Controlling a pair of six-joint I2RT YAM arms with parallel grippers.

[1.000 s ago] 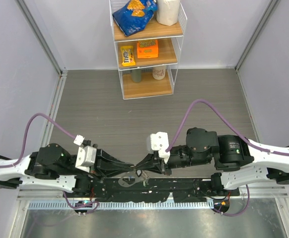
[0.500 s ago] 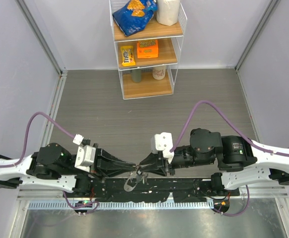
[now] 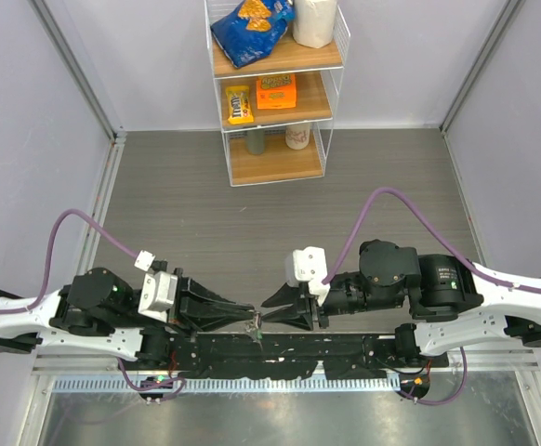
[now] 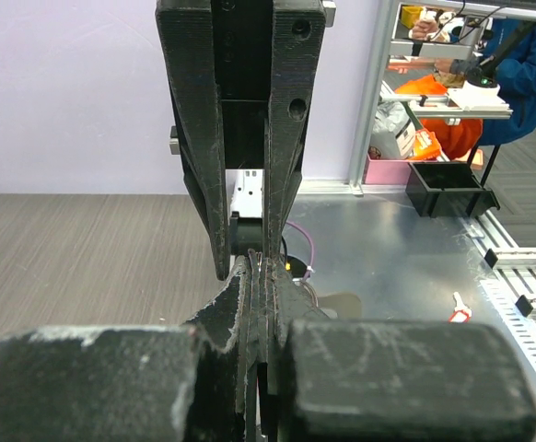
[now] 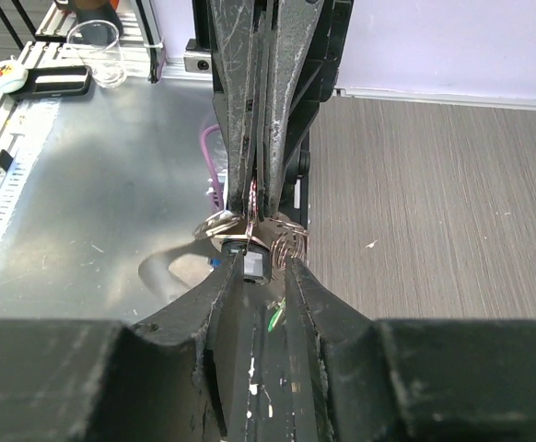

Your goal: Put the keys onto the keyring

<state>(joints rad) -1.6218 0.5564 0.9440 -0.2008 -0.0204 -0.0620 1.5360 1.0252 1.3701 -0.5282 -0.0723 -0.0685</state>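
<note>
Standing by the grey wood-grain counter (image 3: 205, 223), with pale lilac walls (image 3: 150, 65) around it, I see a wire rack (image 3: 275, 165) of snack packs at the far side, their print too small to read. At the near edge the arms meet tip to tip. The left pincer (image 3: 249, 312) is pressed together on the keyring (image 5: 215, 226), and the right pincer (image 3: 267, 319) is part open by a black-headed key (image 5: 254, 264) right against it.

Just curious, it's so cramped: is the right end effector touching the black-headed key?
Not touching: the right wrist view shows the key hanging just off the parted fingertips of the right end effector.
</note>
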